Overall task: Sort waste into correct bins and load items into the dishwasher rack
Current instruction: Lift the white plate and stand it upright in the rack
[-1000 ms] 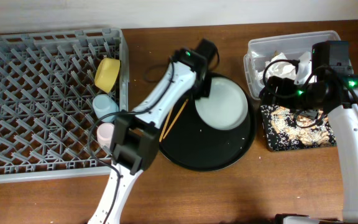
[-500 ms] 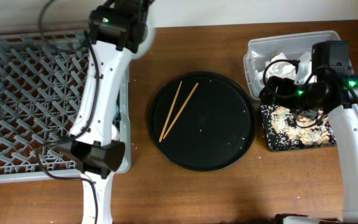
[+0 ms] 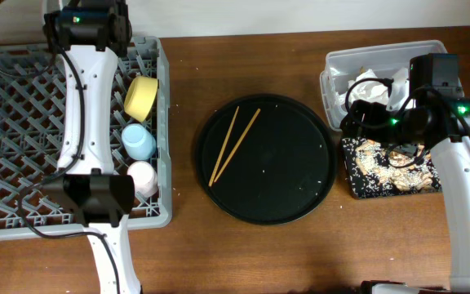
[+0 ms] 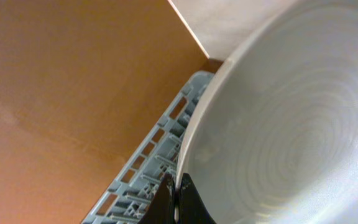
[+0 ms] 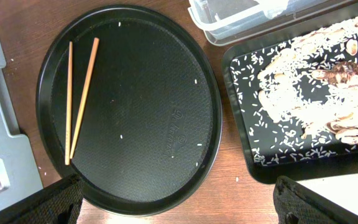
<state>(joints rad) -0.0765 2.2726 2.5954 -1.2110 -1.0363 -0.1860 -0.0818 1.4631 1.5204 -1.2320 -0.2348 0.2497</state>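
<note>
Left gripper: is pinching the rim of the pale grey-green plate, jaws closed tight on its edge.
Plate position: is hanging tilted at the far edge of the grey dishwasher rack; contact with the pegs cannot be told.
Right gripper: is hovering with fingers spread wide, holding nothing.
Rack contents: yellow bowl, blue cup and pink cup are sitting along its right side.
Chopsticks: are lying side by side on the round black tray.
Bins: napkin is lying in the clear tub; food scraps are lying in the black rectangular tray.
</note>
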